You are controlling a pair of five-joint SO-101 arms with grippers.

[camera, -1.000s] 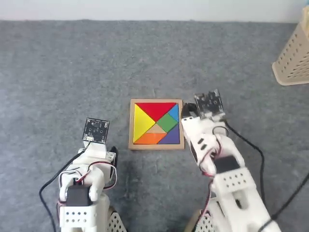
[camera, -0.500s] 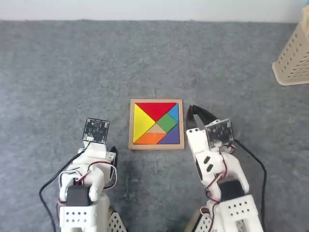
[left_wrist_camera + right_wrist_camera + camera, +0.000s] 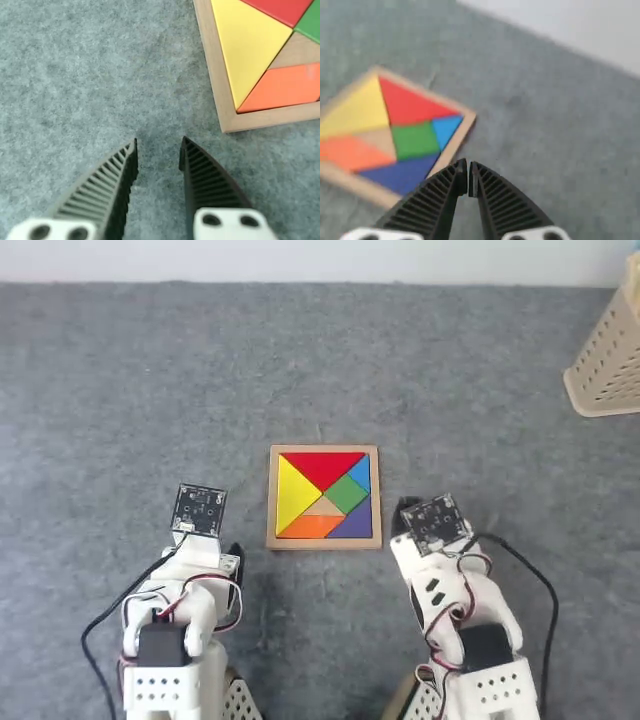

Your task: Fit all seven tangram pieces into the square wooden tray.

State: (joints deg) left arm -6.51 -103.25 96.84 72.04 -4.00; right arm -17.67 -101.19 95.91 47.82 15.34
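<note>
Up close, the left gripper [image 3: 159,142] sits low over the grey carpet [image 3: 120,390], jaws apart and holding nothing. The right gripper [image 3: 468,165] is pinched closed (also empty) just beside the tray [image 3: 325,544], at its near right corner. All seven pieces [image 3: 300,490] lie flat inside. A beige basket [image 3: 605,350] stands far right.

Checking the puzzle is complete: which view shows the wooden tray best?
The high view: the whole wooden tray lies square-on, fully in frame. The left wrist view catches one corner; the right wrist view sees it obliquely, partly cut off.
</note>
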